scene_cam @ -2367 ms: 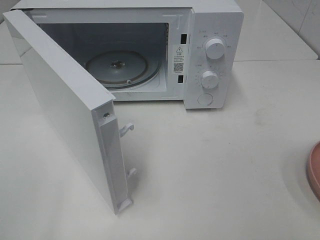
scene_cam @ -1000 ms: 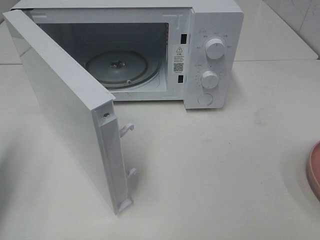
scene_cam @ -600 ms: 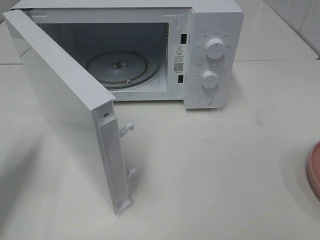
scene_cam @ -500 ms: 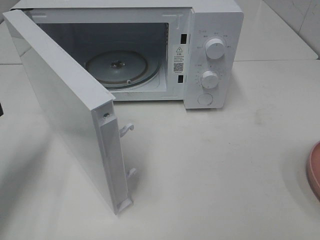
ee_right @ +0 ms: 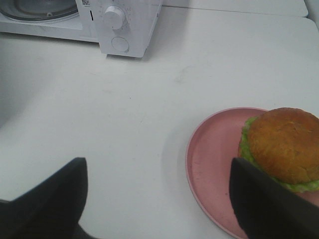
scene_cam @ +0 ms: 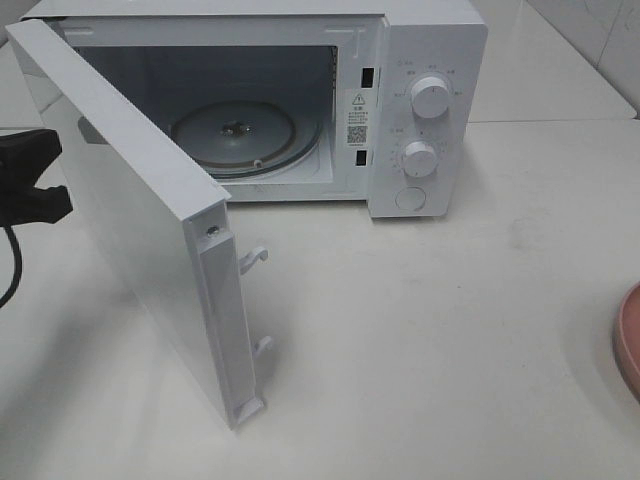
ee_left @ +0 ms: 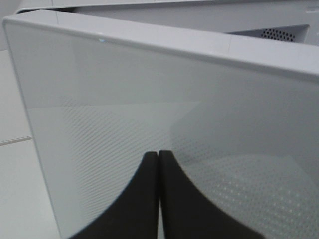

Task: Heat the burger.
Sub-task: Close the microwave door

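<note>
The burger (ee_right: 284, 147), golden-brown bun over green lettuce, sits on a pink plate (ee_right: 209, 159) in the right wrist view; it is out of the high view, where only the plate's rim (scene_cam: 630, 340) shows at the right edge. My right gripper (ee_right: 157, 169) hangs open above the table, its right finger beside the burger, holding nothing. My left gripper (scene_cam: 50, 180) is shut and empty at the left edge, just behind the outer face of the open microwave door (scene_cam: 130, 210). Close up, its fingertips (ee_left: 158, 154) point at that door panel (ee_left: 149, 99).
The white microwave (scene_cam: 430, 60) stands at the back with its door swung out toward the front left. Its glass turntable (scene_cam: 235, 135) is bare. Two knobs (scene_cam: 430, 97) and a button are on its right panel. White tabletop (scene_cam: 420, 330) lies between microwave and plate.
My left gripper has come into the high view from the left edge, moving toward the door's outer face. The microwave, door and plate have not moved.
</note>
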Motion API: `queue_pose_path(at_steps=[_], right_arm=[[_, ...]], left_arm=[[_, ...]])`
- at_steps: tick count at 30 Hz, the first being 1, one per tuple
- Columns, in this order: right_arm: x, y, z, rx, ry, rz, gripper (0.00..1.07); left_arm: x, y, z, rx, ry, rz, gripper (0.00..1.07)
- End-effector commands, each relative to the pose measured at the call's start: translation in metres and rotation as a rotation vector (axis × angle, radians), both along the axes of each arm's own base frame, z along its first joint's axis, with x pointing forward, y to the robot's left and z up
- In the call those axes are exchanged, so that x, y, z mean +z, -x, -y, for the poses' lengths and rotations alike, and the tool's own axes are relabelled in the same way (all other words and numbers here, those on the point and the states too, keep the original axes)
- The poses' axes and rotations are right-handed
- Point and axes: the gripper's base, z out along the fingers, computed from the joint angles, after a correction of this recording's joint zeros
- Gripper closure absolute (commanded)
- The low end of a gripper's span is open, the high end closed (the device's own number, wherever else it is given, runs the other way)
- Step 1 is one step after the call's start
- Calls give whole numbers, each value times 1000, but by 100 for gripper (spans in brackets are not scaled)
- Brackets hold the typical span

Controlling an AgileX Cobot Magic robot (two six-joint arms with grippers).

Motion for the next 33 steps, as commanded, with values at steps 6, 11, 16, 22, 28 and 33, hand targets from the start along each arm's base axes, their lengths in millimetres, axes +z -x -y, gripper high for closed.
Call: queue_pose_path(at_steps=[6, 11, 16, 22, 28, 33], right_arm=[[0, 3, 0, -2, -5, 29, 32], [0, 3, 0, -2, -5, 29, 32], [0, 3, 0, -2, -5, 29, 32], [0, 3, 0, -2, -5, 29, 32], [0, 3, 0, -2, -5, 29, 32], [0, 3, 0, -2, -5, 29, 32]], left_arm=[[-1, -16, 27, -2, 68, -3, 107], [-5, -22, 47, -33, 83, -15, 107], [-9, -28, 66, -40, 109, -29, 107], [-10, -37, 90, -27, 150, -37, 107], [-8, -49, 112, -31, 156, -60, 107], [-4, -59, 131, -47, 106, -50, 107]])
